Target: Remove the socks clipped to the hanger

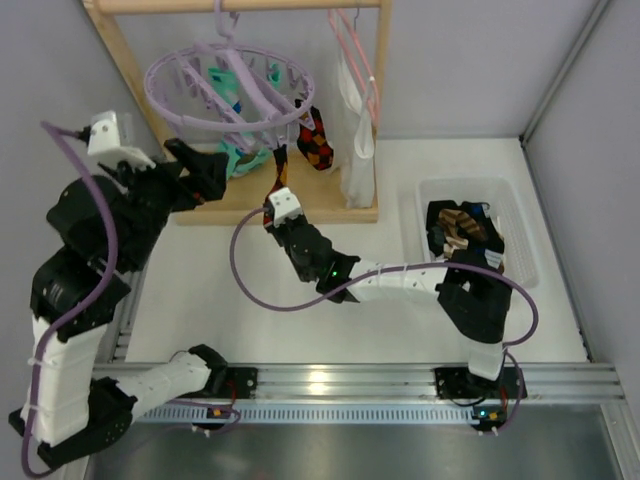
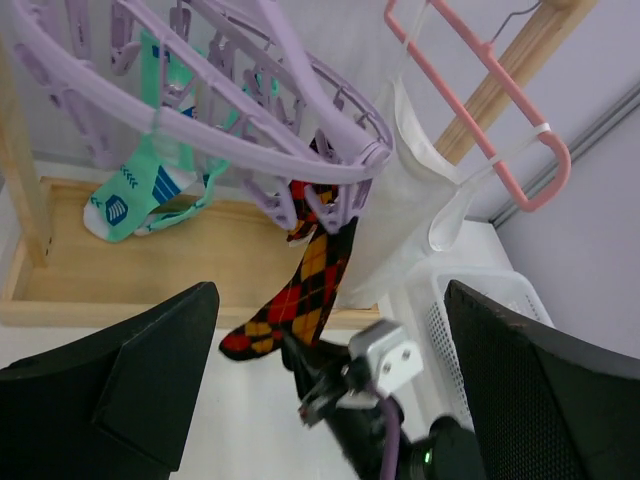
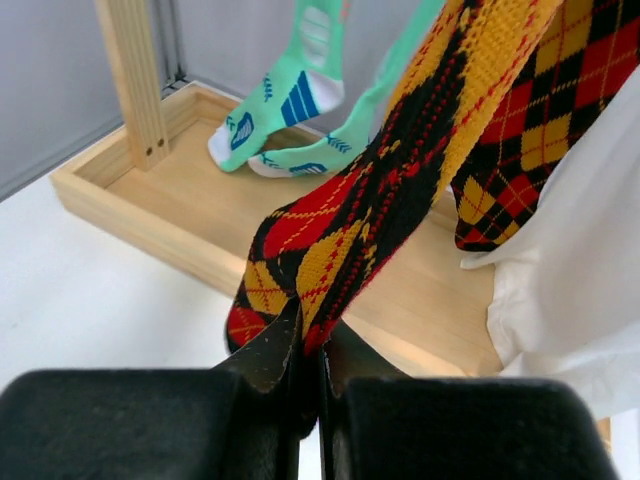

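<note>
Right gripper [image 3: 310, 355]: fingers clamped on toe of black-orange argyle sock [image 3: 390, 180] | sock stretched taut, top clipped to round lavender hanger [image 2: 240, 145] | left gripper [image 1: 200, 168]: fingers spread, empty, just below ring | mint socks [image 3: 285, 115] clipped beyond, over wooden base [image 3: 180, 190].

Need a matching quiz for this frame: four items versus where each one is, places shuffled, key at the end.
Items:
1. front diamond sock
2. mint socks
3. white garment
4. striped sock

Places:
A. in the white bin
B. on the pink hanger
C. pinched in the shut right tool
D. hanging untouched from the lavender hanger, toes at the wooden tray

Pairs: 1-C, 2-D, 3-B, 4-A
</note>
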Controlling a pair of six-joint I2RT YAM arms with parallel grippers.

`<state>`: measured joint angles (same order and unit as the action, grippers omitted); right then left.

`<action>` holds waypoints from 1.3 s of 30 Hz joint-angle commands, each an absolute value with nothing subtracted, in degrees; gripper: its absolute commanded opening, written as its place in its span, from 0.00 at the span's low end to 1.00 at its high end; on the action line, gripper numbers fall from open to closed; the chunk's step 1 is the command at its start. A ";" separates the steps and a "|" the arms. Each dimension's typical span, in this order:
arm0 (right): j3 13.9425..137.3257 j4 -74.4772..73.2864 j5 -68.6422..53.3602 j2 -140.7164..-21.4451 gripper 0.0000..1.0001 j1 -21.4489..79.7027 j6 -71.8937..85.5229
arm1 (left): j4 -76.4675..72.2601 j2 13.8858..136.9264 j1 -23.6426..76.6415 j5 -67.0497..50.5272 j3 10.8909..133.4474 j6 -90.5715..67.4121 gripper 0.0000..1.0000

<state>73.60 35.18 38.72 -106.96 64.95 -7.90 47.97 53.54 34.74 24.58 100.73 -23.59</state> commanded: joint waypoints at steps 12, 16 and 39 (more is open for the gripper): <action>85.77 36.13 46.67 -112.50 0.00 75.41 -20.30 | 55.63 72.06 34.89 31.91 111.54 -14.59 0.98; 87.54 34.72 46.23 -113.82 0.00 75.67 -19.43 | 55.37 74.61 34.80 35.93 110.66 -14.41 0.98; 77.96 38.67 37.71 -106.35 0.00 75.94 -13.63 | 47.11 77.34 34.54 31.38 104.33 -15.64 0.69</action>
<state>79.05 35.24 40.27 -110.59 74.63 -15.79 52.05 78.26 34.79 31.75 105.62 -16.27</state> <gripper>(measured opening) 0.010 0.696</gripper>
